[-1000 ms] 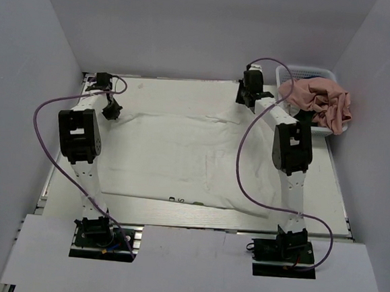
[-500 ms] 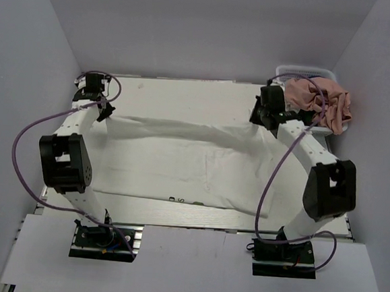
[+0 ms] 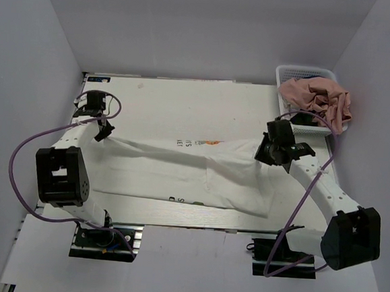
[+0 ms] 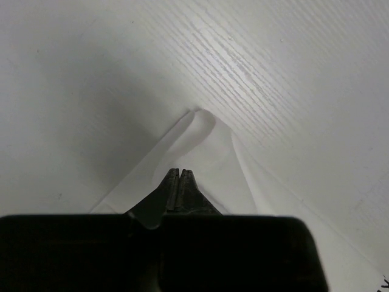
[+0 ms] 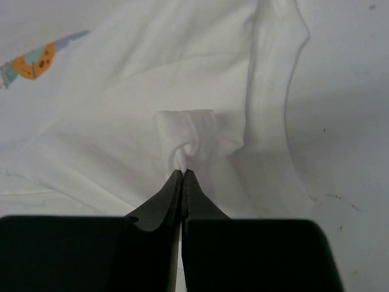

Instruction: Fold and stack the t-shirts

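Pale walls [image 3: 191,24] enclose a white wood-grain worktop [image 3: 185,98]. Counted: two arms, two tools, two purple cables [image 3: 26,146], one white mesh basket [image 3: 309,70] and two t-shirts in sight.

The white t-shirt [image 3: 179,175] lies spread across the middle of the worktop. Its far edge is drawn up into a taut ridge running between the tools. The left tool [image 3: 103,131] is clenched on a thin edge of this cloth at the ridge's left end (in its wrist view the jaws meet with only fabric between them). The right tool [image 5: 182,173] is clamped on a small bunched fold at the right end, beside a curved seam.

Dark lettering [image 3: 190,143] and a small orange-blue print [image 3: 212,142] show on the raised ridge. More dark marks at the near hem are cut off by the fold and unreadable.

The pink t-shirt [image 3: 317,98] is heaped in the basket at the far right corner and spills over its near rim, hiding the inside. A dark patch below it cannot be identified.
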### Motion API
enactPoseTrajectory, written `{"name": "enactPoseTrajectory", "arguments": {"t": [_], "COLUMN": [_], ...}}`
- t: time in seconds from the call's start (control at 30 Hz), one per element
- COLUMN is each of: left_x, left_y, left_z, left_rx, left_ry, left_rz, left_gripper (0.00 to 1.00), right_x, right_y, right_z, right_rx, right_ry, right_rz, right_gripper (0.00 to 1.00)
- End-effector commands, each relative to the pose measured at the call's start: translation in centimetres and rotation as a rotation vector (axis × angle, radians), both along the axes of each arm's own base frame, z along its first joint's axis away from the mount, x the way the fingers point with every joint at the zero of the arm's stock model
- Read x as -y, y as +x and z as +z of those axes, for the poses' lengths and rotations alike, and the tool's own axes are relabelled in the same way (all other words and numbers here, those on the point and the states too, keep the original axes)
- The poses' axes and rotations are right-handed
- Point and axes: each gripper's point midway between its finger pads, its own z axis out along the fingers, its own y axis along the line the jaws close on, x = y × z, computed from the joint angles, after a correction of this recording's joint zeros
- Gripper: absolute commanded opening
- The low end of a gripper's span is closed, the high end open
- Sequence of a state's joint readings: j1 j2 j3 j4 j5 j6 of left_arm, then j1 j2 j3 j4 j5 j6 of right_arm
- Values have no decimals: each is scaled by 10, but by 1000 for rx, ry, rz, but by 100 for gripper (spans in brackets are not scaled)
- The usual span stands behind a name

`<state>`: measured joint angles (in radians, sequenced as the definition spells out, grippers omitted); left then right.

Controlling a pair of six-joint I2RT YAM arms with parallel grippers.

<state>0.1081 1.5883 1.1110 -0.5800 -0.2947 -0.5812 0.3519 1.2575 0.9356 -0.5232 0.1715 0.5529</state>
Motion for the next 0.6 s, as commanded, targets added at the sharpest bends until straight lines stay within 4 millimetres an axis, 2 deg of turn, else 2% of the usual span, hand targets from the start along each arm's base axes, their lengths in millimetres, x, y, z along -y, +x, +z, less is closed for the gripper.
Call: {"name": "enactPoseTrajectory", "arguments": {"t": [0.0,0.1,0.13,0.17,0.2,0.23,0.27,0.3,0.33,0.37,0.4,0.47,0.53,0.57], "left_x": [-1,-3,-4,-7,-8,-10,-11,-13,-13,-13,-12,-3,4,14], "left_y": [-14,-30,-37,-41,-48,-51,-52,-50,-57,-56,-49,-42,-28,-26], "left_z": [10,4,-1,1,2,5,9,18,25,30,44,52,65,58], "left_rx": [27,-5,-21,-22,-39,-53,-52,-39,-56,-49,-13,22,117,121], "left_ry": [0,2,-1,8,13,26,23,24,28,23,13,-31,-64,-102], "left_rz": [60,109,147,170,188,194,230,251,268,278,274,227,177,120], "left_gripper": [0,0,9,18,51,64,76,87,99,99,99,99,99,99], "right_x": [5,1,1,-1,-2,-1,-1,9,15,25,29,21,9,-1], "right_y": [-33,-51,-59,-63,-77,-81,-85,-87,-89,-89,-81,-62,-52,-37], "right_z": [-14,-30,-38,-41,-50,-52,-53,-53,-52,-52,-43,-25,-18,-14], "right_rx": [-92,-150,-178,-194,-235,-250,-254,-265,-271,-270,-241,-166,-124,-65], "right_ry": [21,45,45,50,54,52,39,-6,-34,-83,-104,-90,-46,-16], "right_rz": [-33,-12,-3,21,42,42,70,46,33,11,-6,16,62,80], "right_gripper": [0,0,9,22,34,45,62,66,70,84,89,90,90,90]}}
